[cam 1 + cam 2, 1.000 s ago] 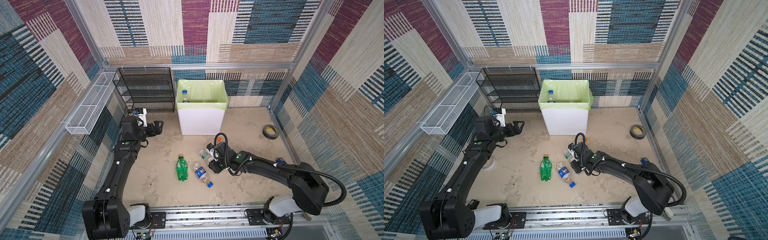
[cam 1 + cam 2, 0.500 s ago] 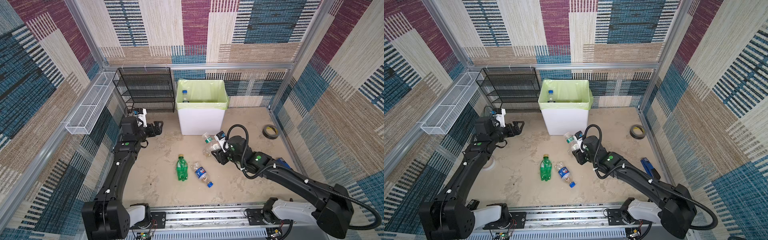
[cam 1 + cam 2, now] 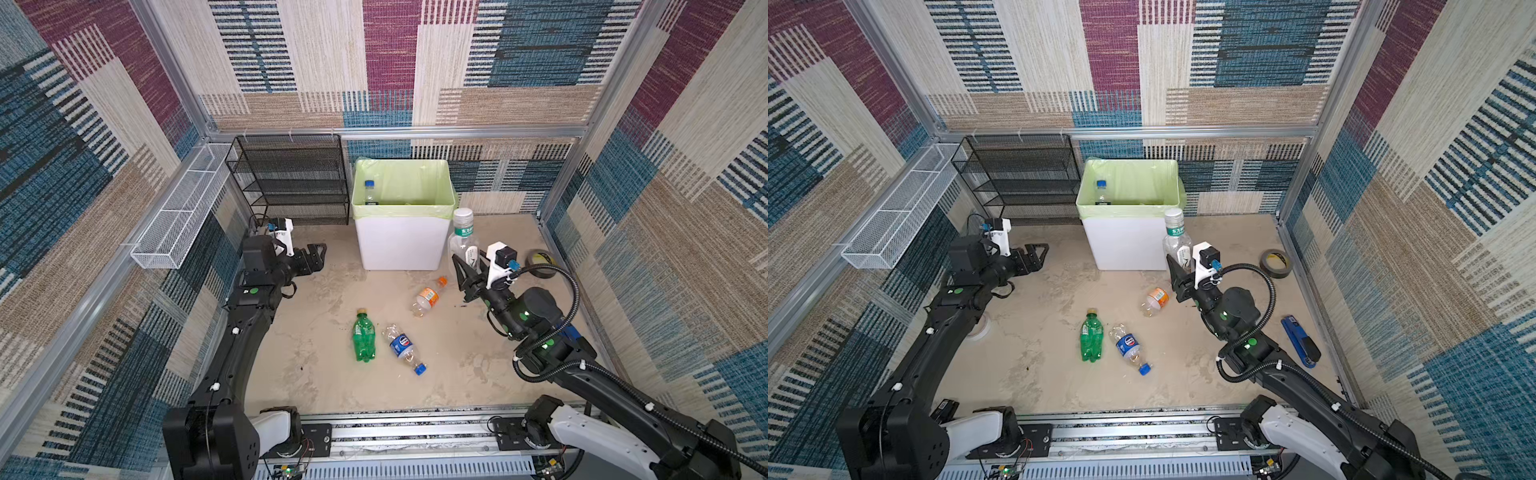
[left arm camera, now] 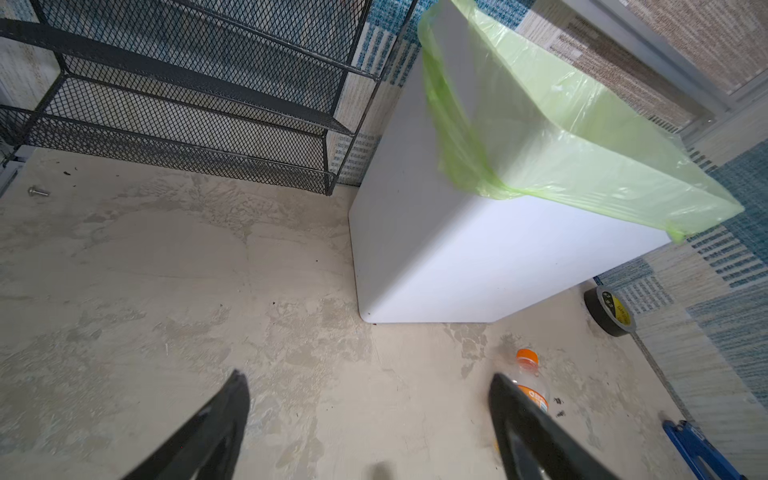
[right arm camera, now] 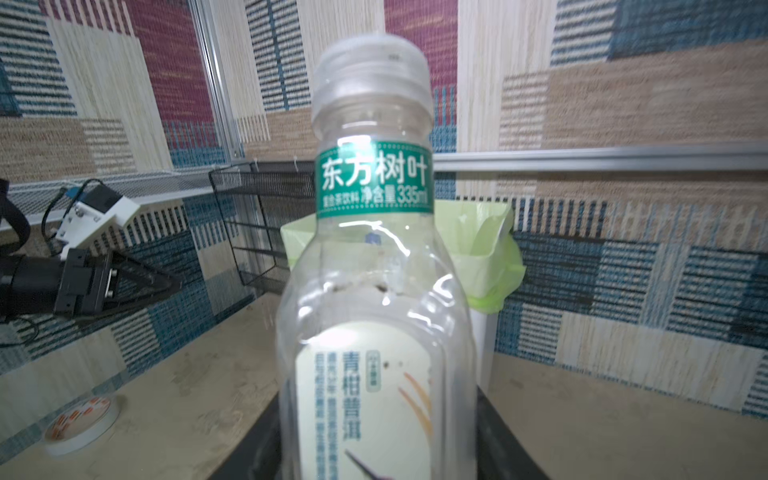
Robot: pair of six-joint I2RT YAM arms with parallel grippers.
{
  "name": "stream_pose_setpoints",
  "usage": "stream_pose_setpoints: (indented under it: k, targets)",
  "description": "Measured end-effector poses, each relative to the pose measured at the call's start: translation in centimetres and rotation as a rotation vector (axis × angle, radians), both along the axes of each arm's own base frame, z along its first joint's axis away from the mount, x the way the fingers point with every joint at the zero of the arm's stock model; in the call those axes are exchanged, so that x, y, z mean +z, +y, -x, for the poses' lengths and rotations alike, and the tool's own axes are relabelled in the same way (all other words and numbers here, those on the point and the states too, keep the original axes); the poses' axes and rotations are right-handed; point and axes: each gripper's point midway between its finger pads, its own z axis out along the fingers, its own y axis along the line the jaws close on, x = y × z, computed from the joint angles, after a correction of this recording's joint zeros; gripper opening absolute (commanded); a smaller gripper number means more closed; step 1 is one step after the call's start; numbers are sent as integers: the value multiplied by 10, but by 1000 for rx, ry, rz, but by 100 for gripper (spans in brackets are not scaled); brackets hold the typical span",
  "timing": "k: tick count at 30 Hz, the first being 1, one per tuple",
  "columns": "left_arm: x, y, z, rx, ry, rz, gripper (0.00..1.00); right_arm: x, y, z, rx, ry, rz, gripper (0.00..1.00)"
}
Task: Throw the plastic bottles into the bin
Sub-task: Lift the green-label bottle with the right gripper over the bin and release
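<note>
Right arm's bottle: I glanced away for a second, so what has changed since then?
The right pincer, shut on the white-capped bottle, lifted it off the floor and carried it up toward the bin. The left pincer, green bottle and blue-labelled bottle stayed put.

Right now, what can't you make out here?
Both top views: bin walls and liner hide its contents, save one blue-capped bottle.
Right wrist view: frame edge cuts off the base of the held bottle and the right jaws' grip.
Left wrist view: a left jaw hides half of the orange-capped bottle.
Top views: label text on the green bottle is too small.
</note>
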Motion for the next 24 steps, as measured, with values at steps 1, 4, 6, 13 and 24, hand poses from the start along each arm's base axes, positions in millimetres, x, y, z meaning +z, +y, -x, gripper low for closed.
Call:
stream_pose_setpoints:
  k: [1,4,6,13,24]
  targets:
    - [1,0,-1,-2,-9,1,91,10,-5,3,-16,-50,-15,50]
    - [0,-2,0,-12,-14,4,91,41,-20,13,-70,-196,-59,50]
    - [-1,-3,1,-15,-11,5,91,61,-29,22,-99,-287,-90,50]
    - [4,-4,1,-22,-45,6,91,108,-57,58,-182,-551,-186,51]
    - [4,-6,1,-31,-57,8,91,163,-71,82,-242,-777,-265,55]
